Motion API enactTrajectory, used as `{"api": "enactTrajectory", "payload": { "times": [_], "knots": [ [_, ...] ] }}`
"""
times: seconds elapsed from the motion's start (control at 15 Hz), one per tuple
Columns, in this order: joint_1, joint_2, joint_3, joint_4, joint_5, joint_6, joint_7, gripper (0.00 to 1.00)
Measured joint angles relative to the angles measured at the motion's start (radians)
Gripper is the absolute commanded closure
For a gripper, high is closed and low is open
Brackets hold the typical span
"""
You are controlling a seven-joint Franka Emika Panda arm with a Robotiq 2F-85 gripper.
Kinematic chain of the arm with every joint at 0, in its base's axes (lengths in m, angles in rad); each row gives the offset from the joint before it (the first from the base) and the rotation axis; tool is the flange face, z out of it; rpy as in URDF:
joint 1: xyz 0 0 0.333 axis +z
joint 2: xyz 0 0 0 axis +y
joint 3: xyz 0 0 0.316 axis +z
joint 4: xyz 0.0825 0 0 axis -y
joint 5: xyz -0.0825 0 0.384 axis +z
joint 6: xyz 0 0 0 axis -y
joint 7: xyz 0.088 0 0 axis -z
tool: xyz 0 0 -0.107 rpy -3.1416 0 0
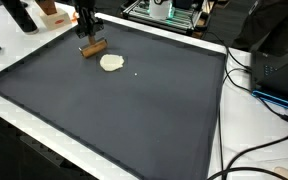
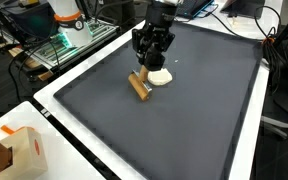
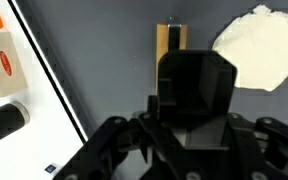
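You're working over a dark grey mat (image 1: 114, 110) on a white table (image 1: 234, 105); black cables (image 1: 259, 150) trail alongside, an orange-and-white carton (image 2: 24, 150) nearby.

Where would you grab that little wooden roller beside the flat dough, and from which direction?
Pinch the wooden roller across its shaft near the middle, coming straight down from above. It is already held up in the gripper. The end effector appears shut on one end of it.

Wooden roller (image 2: 139, 86) just beside dough (image 2: 161, 78), held over mat (image 2: 204, 120)
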Motion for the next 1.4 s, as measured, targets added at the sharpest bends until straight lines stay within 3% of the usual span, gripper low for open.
{"api": "enactTrajectory", "payload": {
  "times": [1.4],
  "knots": [
    [0.001,0.005,-0.005,0.000,0.007,0.006,-0.069,0.76]
  ]
}}
